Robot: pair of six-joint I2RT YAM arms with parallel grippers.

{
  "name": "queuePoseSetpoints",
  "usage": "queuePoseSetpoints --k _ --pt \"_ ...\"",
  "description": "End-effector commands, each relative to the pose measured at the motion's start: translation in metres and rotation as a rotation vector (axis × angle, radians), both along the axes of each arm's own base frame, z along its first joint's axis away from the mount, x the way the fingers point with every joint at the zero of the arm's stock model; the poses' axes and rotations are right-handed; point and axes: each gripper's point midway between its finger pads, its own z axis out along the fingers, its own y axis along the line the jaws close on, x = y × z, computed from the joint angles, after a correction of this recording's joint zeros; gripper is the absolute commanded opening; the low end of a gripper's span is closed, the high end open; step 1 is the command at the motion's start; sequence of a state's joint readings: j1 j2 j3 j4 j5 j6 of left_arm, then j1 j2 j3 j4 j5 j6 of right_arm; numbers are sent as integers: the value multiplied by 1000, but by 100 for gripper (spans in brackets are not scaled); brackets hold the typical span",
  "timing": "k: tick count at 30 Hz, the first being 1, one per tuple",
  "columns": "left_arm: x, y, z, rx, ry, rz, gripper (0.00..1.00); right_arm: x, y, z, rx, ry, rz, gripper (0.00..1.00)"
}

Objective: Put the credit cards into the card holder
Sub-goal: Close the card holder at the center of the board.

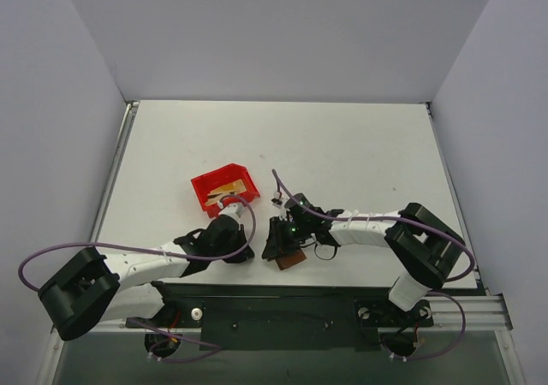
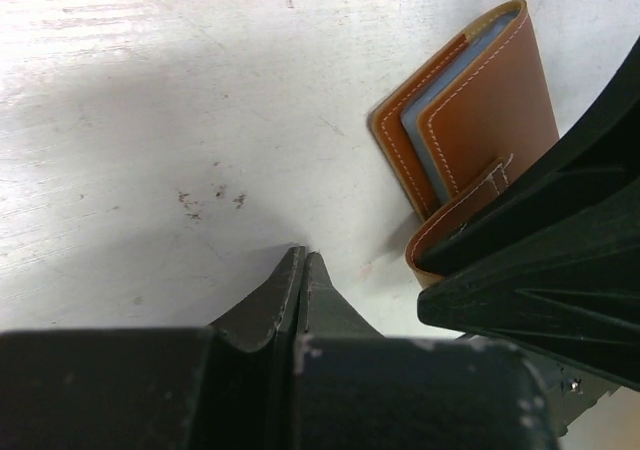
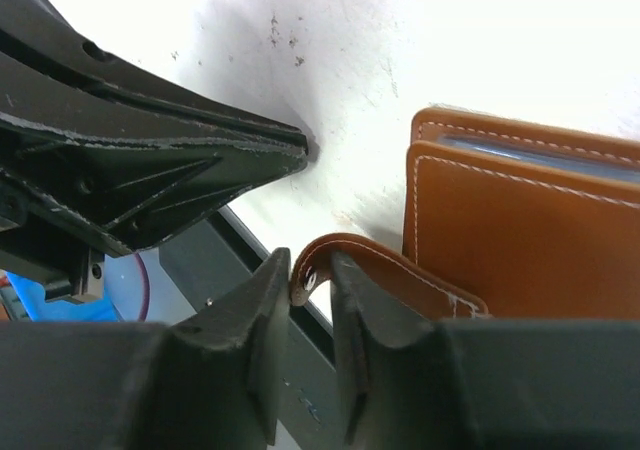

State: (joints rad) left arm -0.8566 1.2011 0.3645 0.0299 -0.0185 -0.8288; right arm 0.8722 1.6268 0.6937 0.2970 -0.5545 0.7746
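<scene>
The brown card holder (image 2: 480, 110) lies folded on the white table near the front edge, its light blue panels showing at the edge; it also shows in the top view (image 1: 292, 260) and the right wrist view (image 3: 520, 240). My right gripper (image 3: 312, 270) is slightly open around its curled snap tab (image 3: 345, 255). My left gripper (image 2: 302, 255) is shut and empty, its tips on the table just left of the holder. Gold-tan credit cards (image 1: 229, 188) lie in the red bin (image 1: 205, 198).
The red bin stands behind the left gripper (image 1: 242, 252). The right gripper (image 1: 276, 245) is close beside the left one. The table's front edge and black base rail (image 1: 282, 304) lie just in front of the holder. Grey walls enclose the table.
</scene>
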Motion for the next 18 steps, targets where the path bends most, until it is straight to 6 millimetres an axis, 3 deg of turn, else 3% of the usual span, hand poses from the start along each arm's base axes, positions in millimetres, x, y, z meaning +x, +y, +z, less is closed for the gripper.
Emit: queuePoseSetpoints --k 1,8,13,18 --pt "1 12 -2 45 8 25 0 -1 15 11 73 -9 39 26" --pt "7 13 5 38 -7 34 0 -2 25 38 135 -48 99 35" --pt "11 14 10 43 -18 38 0 0 27 74 207 -130 117 36" --pt "16 15 17 43 -38 41 0 16 6 103 161 -283 53 36"
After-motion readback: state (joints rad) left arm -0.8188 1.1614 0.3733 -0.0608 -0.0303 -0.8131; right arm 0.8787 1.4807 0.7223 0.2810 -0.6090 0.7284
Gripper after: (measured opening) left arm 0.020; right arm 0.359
